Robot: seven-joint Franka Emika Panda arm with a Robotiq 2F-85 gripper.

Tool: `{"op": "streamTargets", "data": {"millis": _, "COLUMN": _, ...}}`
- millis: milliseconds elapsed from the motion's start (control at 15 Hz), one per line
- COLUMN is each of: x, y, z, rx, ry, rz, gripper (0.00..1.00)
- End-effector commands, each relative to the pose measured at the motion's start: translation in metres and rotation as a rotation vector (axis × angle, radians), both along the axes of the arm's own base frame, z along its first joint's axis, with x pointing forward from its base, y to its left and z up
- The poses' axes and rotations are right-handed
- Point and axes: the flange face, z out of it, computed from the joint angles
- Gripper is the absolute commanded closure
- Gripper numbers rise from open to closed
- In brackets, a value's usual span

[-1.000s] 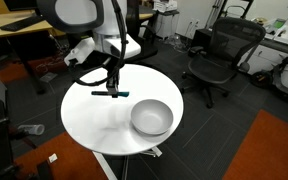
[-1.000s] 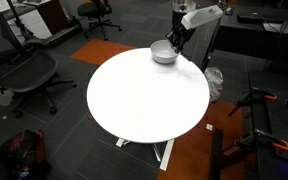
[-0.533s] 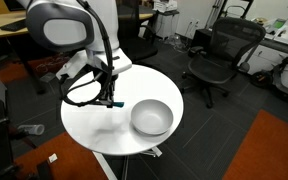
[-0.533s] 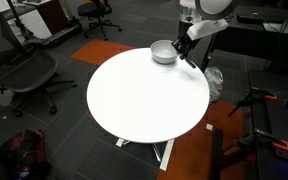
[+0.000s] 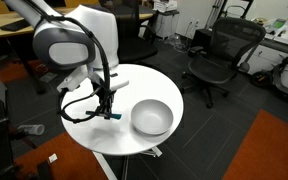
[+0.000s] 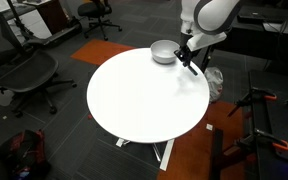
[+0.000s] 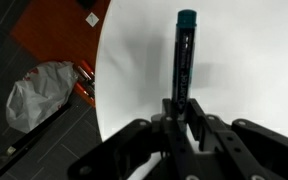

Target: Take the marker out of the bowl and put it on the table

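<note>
I've got the gripper (image 5: 108, 106) clamped on the marker (image 7: 183, 60), which is out of the bowl (image 5: 151, 117) and low over the counter (image 5: 89, 131) to its left, though I can't tell if it's touching.

- In an exterior view: above the table (image 5: 104, 138), bowl (image 5: 151, 117) on the near side.
- In an exterior view: the opposite side, same table (image 6: 144, 100), bowl (image 6: 164, 52) at the far edge.
- Wrist view: close, looking along the claw (image 7: 184, 108) onto the table.
</note>
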Motion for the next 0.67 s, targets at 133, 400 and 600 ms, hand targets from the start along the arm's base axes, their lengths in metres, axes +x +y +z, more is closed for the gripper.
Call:
{"op": "streamTargets", "data": {"millis": 133, "x": -0.004, "y": -0.004, "z": -0.026, "rx": -0.020, "ry": 0.032, "rz": -0.042, "gripper": 0.95}}
{"op": "streamTargets", "data": {"millis": 400, "x": -0.006, "y": -0.007, "z": -0.040, "rx": -0.025, "ry": 0.053, "rz": -0.070, "gripper": 0.95}}
{"op": "streamTargets", "data": {"millis": 600, "x": -0.006, "y": -0.010, "z": -0.045, "rx": -0.031, "ry": 0.058, "rz": -0.082, "gripper": 0.95}}
